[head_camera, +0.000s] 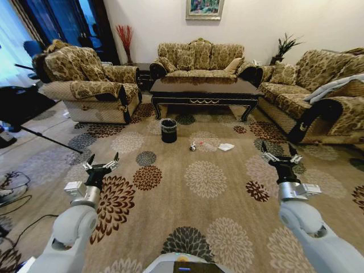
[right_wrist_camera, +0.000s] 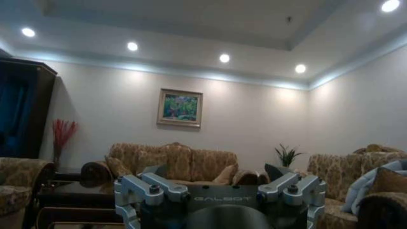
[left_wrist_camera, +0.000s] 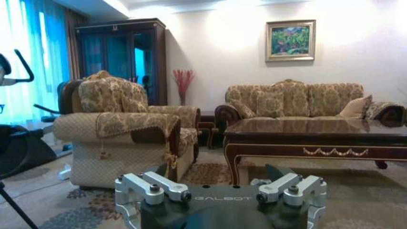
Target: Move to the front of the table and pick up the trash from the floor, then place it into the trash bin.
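Stood well back from the table (head_camera: 202, 90); trash (head_camera: 209, 147) near the trash bin (head_camera: 168, 130). Left gripper (head_camera: 102, 165) and right gripper (head_camera: 280, 152) raised, fingers wide, empty. Well clear of bin while approaching.

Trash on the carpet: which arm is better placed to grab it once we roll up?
Probably right. The trash lies right of centre, nearer the right hand than the left hand; the trash bin stands left of it. Both hands look open and empty.
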